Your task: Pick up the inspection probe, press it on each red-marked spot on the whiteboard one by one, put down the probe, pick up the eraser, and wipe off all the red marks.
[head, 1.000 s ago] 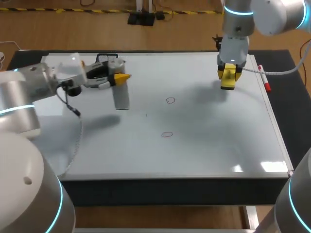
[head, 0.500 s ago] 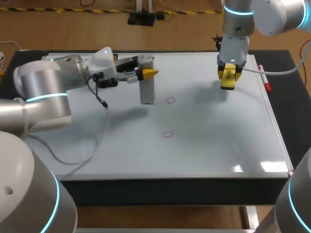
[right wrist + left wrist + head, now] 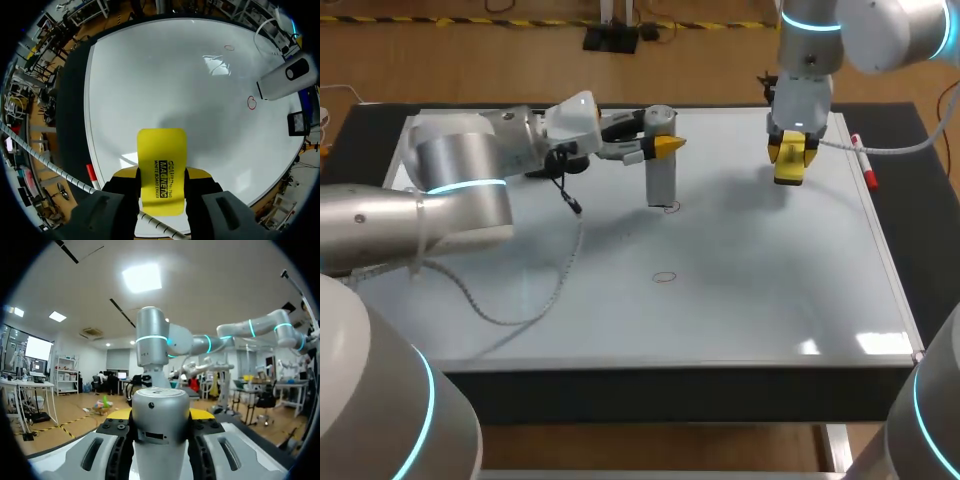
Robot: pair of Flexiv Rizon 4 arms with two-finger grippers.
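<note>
At far red mark [image 3: 669,208], upright probe [image 3: 662,185]

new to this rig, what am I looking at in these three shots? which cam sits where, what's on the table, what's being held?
It is a robot with two arms working over a whiteboard that lies flat on a table. The head view looks down from above and behind the robot. Each round picture comes from a camera on one arm's wrist, looking out along its fingers.

The left gripper is shut on a silver cylinder, the inspection probe. It is held upright, with its lower end right by the farther red mark; I cannot tell whether it touches. A second red mark lies nearer the robot.

The right gripper is shut on a yellow eraser, above the board's far right part. A red marker pen lies at the board's right edge.
</note>
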